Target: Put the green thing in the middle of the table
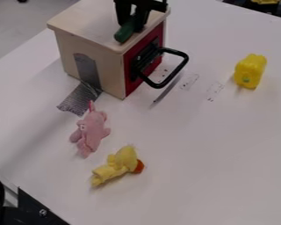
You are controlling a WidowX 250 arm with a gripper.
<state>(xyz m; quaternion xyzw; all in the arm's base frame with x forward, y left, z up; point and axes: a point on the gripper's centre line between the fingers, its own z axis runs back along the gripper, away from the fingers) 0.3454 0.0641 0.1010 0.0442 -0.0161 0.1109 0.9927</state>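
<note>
The green thing (pixel 124 32) was seen at the top of the view, above the pale top of the wooden box (pixel 87 22), beside the black gripper (pixel 131 23); whether the jaws were closed on it or open around it could not be told. The box was set on the white table (pixel 196 162), and from its red side a looped black handle (pixel 181 66) was projected over the table as an obstacle. A gray textured strip (pixel 78 99) was laid at the box's foot. Near this strip a pink plush toy (pixel 91 132) was placed, with a yellow plush toy (pixel 117 165), tipped with orange, just below it in the view. A yellow object (pixel 250 71), possibly a small container, was located well apart, at the right. The interior of the box was hidden.
</note>
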